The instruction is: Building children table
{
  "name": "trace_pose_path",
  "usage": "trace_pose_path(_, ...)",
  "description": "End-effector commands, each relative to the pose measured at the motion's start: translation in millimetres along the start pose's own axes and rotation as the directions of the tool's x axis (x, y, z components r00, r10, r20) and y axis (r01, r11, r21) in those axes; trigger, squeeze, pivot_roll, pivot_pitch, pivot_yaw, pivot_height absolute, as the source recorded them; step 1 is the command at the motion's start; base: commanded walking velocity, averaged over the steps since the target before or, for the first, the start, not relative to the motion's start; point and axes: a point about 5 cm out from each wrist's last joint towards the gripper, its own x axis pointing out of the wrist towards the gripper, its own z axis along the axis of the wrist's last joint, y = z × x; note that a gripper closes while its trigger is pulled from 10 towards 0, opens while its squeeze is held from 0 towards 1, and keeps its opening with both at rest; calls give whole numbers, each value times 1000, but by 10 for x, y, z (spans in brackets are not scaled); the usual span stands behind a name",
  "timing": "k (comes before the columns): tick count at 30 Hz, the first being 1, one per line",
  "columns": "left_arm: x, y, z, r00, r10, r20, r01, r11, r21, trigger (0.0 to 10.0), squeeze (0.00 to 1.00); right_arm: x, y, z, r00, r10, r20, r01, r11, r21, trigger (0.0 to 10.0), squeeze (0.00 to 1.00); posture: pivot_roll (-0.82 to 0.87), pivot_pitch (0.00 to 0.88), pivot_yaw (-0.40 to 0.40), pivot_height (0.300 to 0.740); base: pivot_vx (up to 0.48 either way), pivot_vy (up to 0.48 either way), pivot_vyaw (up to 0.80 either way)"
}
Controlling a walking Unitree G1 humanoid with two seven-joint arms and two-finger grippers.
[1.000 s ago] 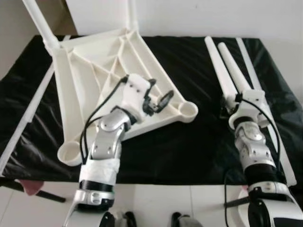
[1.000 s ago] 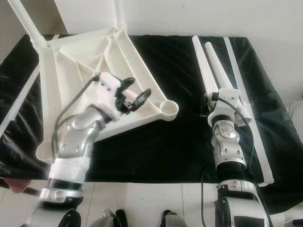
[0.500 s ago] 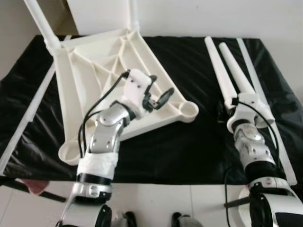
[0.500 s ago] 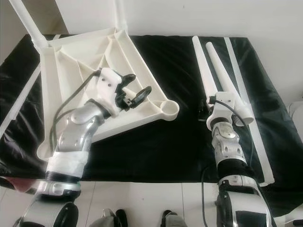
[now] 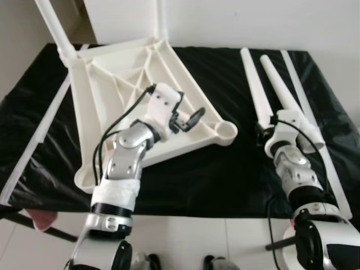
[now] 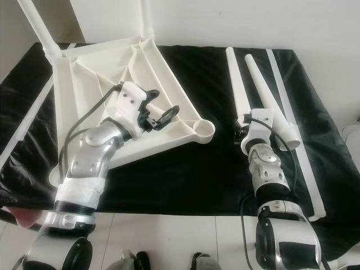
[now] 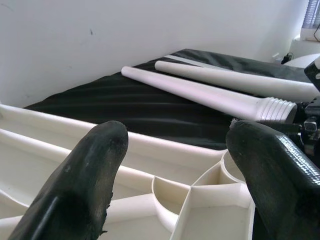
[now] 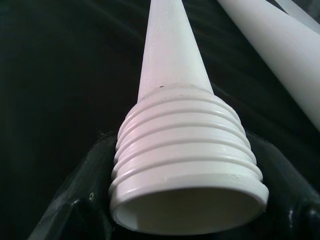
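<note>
Table leg [image 8: 175, 100], threaded end between right gripper [image 6: 243, 128] fingers [image 8: 75, 200].

Black cloth [image 5: 208, 169] over the work surface, white wall [image 5: 236, 22] behind

White ribbed tabletop [image 5: 121, 90], 2 white legs [image 6: 239, 90] on black cloth [image 5: 208, 169]; black fingers [image 7: 85, 185].

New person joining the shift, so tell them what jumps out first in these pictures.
The big white tabletop lies upside down on the black cloth, ribs up, with the left hand open above it, short of the round socket at its near corner. To the right, the right hand cradles the threaded end of a table leg, beside a second leg.
</note>
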Motion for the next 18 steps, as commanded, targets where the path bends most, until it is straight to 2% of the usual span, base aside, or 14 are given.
trace_pose_path(1,1,97,-21,979,203,-11,-203,979,4,10000,0,-1,28,-23,1000,11,1,-11,1000,10,0,0,-114,112,-11,740,0,0,0)
trace_pose_path(2,-6,64,-46,987,162,-22,-162,987,-9,10000,0,-22,35,4,999,3,43,-3,1000,4,8118,0,-112,114,-14,740,0,0,0)
trace_pose_path(3,-10,52,-56,989,148,-27,-149,989,-20,10000,0,-35,44,17,998,2,67,-2,1000,5,10000,0,-112,114,-14,740,0,0,0)
trace_pose_path(6,-15,35,-74,991,125,-38,-126,991,-52,10000,0,-55,50,31,995,-6,96,6,1000,0,10000,0,-111,115,-15,740,0,0,0)
trace_pose_path(7,-33,7,-90,995,82,-50,-86,993,-81,10000,0,-107,74,70,985,-28,168,37,998,-54,10000,0,-112,118,-13,740,0,0,0)
trace_pose_path(8,-42,-9,-104,997,55,-60,-62,991,-121,10000,0,-146,100,88,978,-26,205,39,997,-60,10000,0,-113,123,-9,740,0,0,0)
trace_pose_path(10,-47,-18,-112,997,40,-65,-49,988,-147,10000,0,-171,117,98,974,-23,226,37,998,-59,10000,0,-113,123,-9,740,0,0,0)
trace_pose_path(12,-53,-30,-137,996,-5,-88,-14,975,-221,10000,0,-306,171,164,947,9,322,-4,1000,-14,10000,0,-121,129,2,740,0,0,0)
trace_pose_path(13,-53,-30,-137,996,-5,-88,-14,975,-221,10000,0,-306,171,164,947,9,322,-4,1000,-14,10000,0,-121,129,2,740,0,0,0)
trace_pose_path(14,-50,-48,-145,995,-33,-95,8,965,-262,10000,0,-356,186,188,935,6,355,-8,1000,3,10000,0,-121,129,2,740,0,0,0)
trace_pose_path(15,-37,-72,-177,989,-73,-127,27,941,-337,10000,0,-436,257,205,919,45,391,-42,999,-15,10000,0,-124,134,7,740,0,0,0)
trace_pose_path(16,-37,-72,-177,989,-73,-127,27,941,-337,10000,0,-436,257,205,919,45,391,-42,999,-15,10000,0,-124,134,7,740,0,0,0)
trace_pose_path(17,-30,-92,-198,984,-104,-147,39,920,-389,10000,0,-494,311,218,907,74,416,-67,997,-31,10000,0,-125,135,9,740,0,0,0)
trace_pose_path(18,-30,-92,-198,984,-104,-147,39,920,-389,10000,0,-494,311,218,907,74,416,-67,997,-31,10000,0,-125,135,9,740,0,0,0)
